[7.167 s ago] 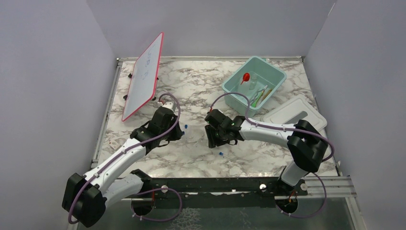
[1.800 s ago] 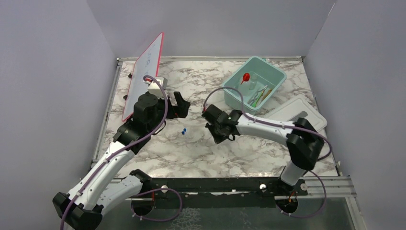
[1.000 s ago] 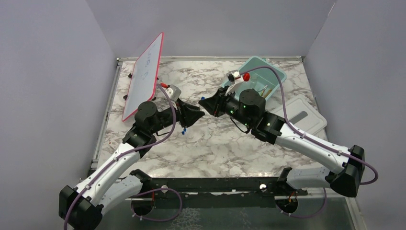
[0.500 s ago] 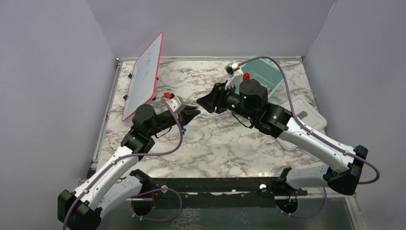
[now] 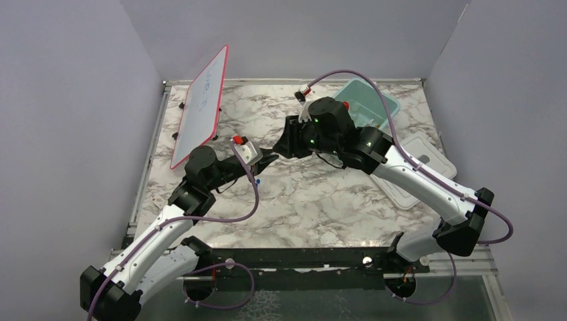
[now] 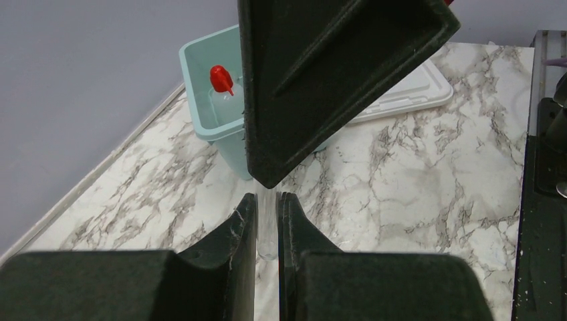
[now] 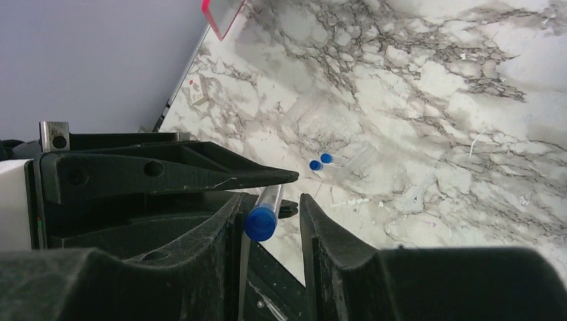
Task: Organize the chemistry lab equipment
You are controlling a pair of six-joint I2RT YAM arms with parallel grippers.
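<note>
Holding: the left fingers (image 6: 267, 200) are closed tight on the clear body of a blue-capped clear tube (image 7: 266, 208), which is lifted off the white-and-grey marble counter (image 5: 314, 200).
Tube position: in the air over the middle of the counter, between the two arms. It runs out from the left fingertips, with its blue cap end pointing toward the right wrist camera.
Right fingers (image 7: 269, 200): parted, one on each side of the capped end. A gap shows beside the cap, so they are not clamped on it.
Arm pose: in the top view the two sets of fingers meet tip to tip above the counter.
Other tubes: two more blue-capped tubes (image 7: 321, 161) stand upright in a clear rack on the counter under the meeting point, with their caps just beside each other.
Tub: a pale teal rectangular tub (image 6: 194, 57) stands at the far right of the counter. The right arm partly hides it in the top view.
Tub contents: a red funnel (image 6: 219, 75) sits at the mouth of a small clear glass vessel (image 6: 229, 103), close to one wall of the tub. The rest of the contents cannot be made out.
Lid: a white rectangular lid (image 6: 408, 87) lies flat on the counter just beside the tub, toward the right edge.
Far left: a pink-edged whiteboard (image 5: 204, 107) stands tilted near the back left corner.
</note>
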